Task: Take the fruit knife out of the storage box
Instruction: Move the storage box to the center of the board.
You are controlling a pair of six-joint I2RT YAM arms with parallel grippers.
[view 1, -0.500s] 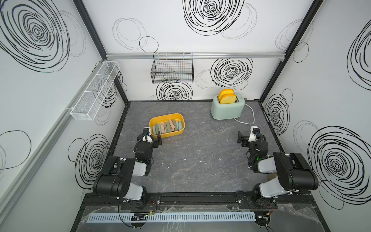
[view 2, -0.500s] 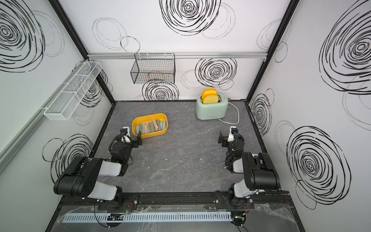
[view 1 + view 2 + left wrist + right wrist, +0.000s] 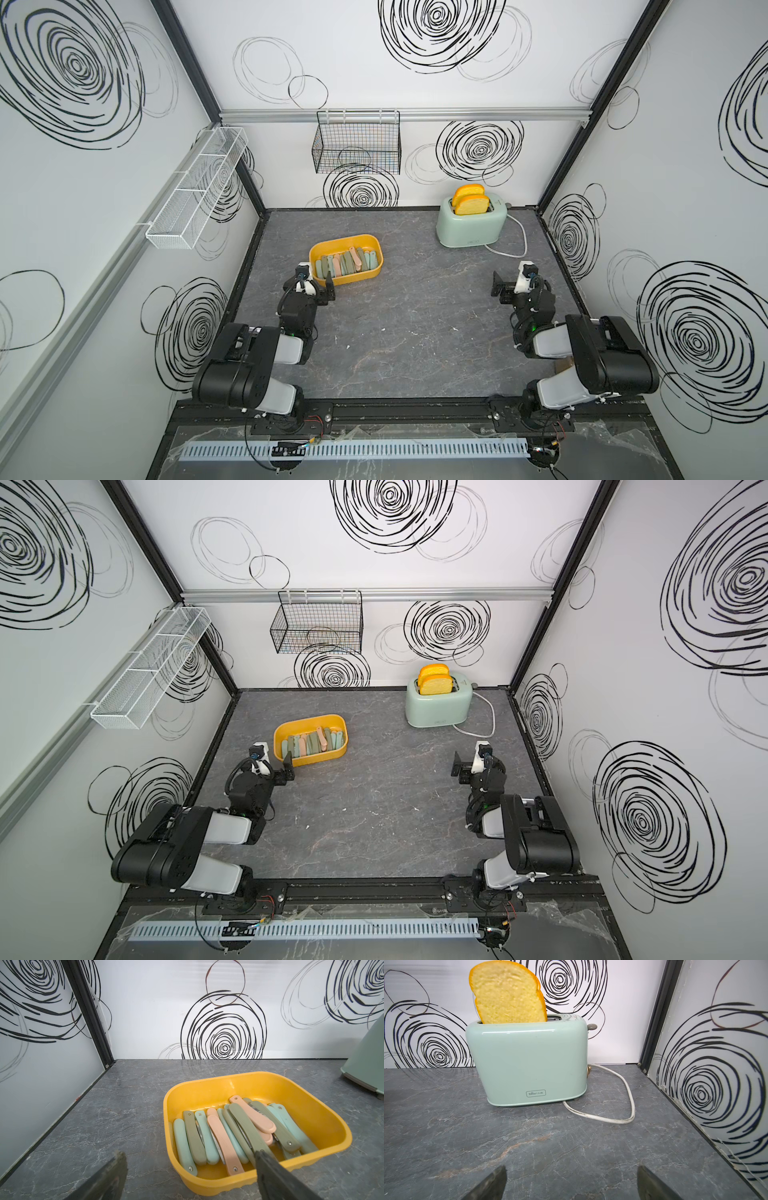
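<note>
Table [image 3: 415, 332]: grey marbled top, carrying everything; no knife lies on it outside the box.
Toaster [image 3: 471, 226]: mint green, two bread slices standing in its slots, straight ahead of the right claw and well apart from it.
Box [image 3: 376, 254]: mustard-yellow tub just ahead of the left claw, its near wall close to the inner finger.
Knives [image 3: 234, 1132]: a heap of folded fruit knives in teal, olive and pink handles, all inside the box, some crossing over others.
Left claw [image 3: 191, 1169]: jaws wide apart, holding nothing; one finger sits in front of the box's near edge, the other over bare table.
Right claw [image 3: 571, 1180]: jaws wide apart, empty, low over bare table, far from the box.
Progress: nothing done yet; reach into the box, grip one knife, lift and bring it out all remain.
</note>
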